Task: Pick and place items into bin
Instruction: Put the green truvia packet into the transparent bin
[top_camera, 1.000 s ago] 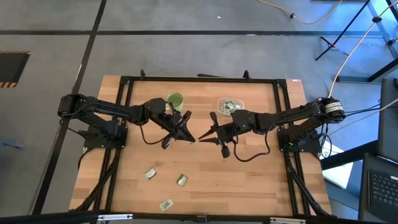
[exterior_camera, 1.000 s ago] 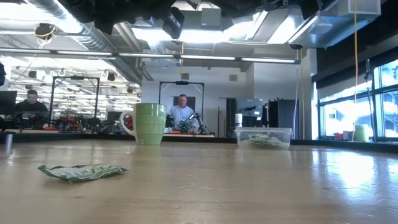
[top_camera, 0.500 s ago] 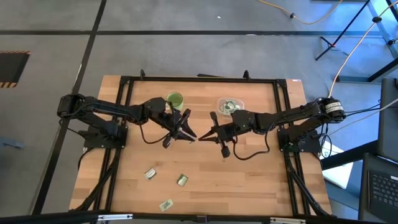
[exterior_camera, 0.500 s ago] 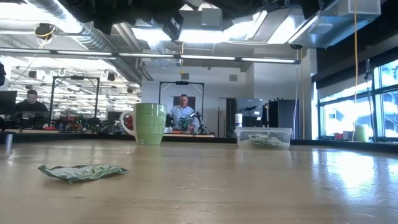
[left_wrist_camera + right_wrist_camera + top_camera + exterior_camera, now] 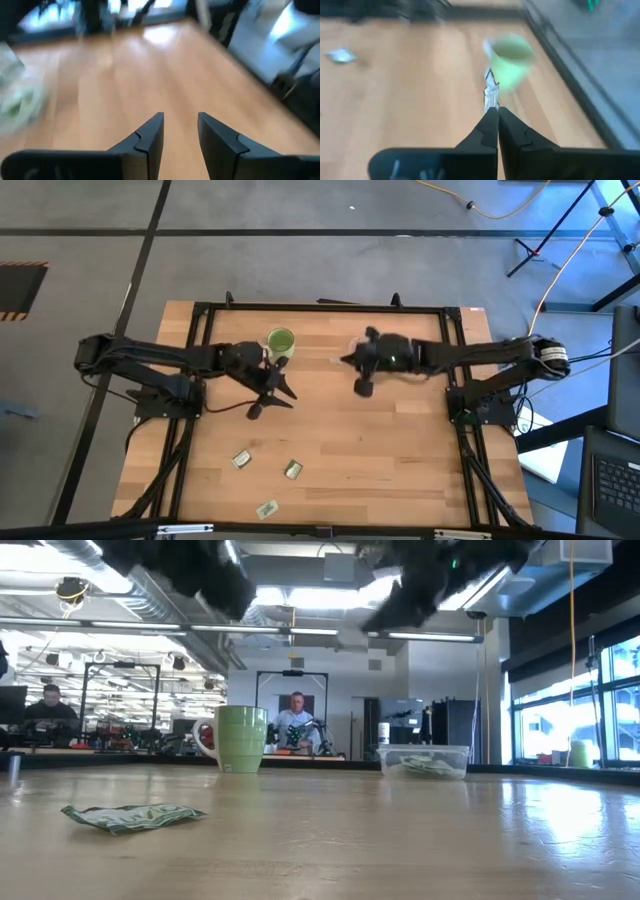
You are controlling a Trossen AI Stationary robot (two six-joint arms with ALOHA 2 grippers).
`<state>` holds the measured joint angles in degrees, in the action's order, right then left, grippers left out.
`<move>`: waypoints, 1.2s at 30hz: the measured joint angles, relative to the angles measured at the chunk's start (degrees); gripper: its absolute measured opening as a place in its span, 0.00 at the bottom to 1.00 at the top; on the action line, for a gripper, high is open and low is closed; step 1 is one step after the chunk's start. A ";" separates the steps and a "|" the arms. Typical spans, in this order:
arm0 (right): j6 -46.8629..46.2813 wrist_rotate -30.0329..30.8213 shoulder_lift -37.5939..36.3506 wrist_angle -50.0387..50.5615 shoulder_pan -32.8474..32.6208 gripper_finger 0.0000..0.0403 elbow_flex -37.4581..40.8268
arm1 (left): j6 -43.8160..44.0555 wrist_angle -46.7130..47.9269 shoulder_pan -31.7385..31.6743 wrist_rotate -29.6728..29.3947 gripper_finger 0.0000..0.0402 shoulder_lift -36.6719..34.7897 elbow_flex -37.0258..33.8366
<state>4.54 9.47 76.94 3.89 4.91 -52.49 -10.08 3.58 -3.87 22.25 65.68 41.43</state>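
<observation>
Overhead, the pale wooden table (image 5: 400,450) was seen to carry three small flat pale green and silvery packets (image 5: 241,459) in the lower left-centre of the high view, one near the middle (image 5: 292,469) and one lowest of all (image 5: 266,508), each apart from the others. One crumpled packet (image 5: 132,817) was shown lying flat at the lower left of the low view.

The small clear plastic tub with rounded corners (image 5: 424,760) was seen right of centre in the low view, at the far side of the table, with green packets resting inside it. In the high view it was largely covered by the right arm. The green mug with a handle (image 5: 280,340) was placed in the upper centre-left of the high view, well apart from the tub.

The right gripper (image 5: 493,111) was held above the table near the tub, in the upper centre of the high view. Its fingers (image 5: 486,131) were pressed together on a thin silvery packet (image 5: 490,92) that stuck out beyond the tips, with the mug blurred beyond it.

The left gripper (image 5: 283,386) was held just below the mug in the high view, over bare wood. Its fingers (image 5: 150,137) were seen set apart in the left wrist view, with nothing between them.
</observation>
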 joint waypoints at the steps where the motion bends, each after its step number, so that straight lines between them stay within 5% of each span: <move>1: -2.39 -0.12 -0.02 2.17 1.93 0.00 0.00 | -0.13 2.72 0.70 -2.37 0.28 -0.22 0.00; 9: -13.52 -8.23 0.15 19.00 18.17 0.00 0.00 | 5.35 22.79 6.85 -17.96 0.28 0.43 -0.02; 17: -14.79 -19.16 6.15 22.20 27.06 0.00 -0.02 | 14.74 28.07 14.28 -20.73 0.26 0.87 -0.02; 30: -13.28 -19.38 11.86 22.18 28.43 0.14 -0.02 | 32.53 30.17 26.72 -25.38 0.28 0.84 -0.02; 36: -13.96 -8.77 10.82 22.11 28.48 0.25 -0.02 | 42.92 35.14 31.90 -27.09 0.29 2.36 -0.02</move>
<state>-9.41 0.70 87.76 25.99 33.39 -52.51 32.84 38.72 28.03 -4.84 68.04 41.41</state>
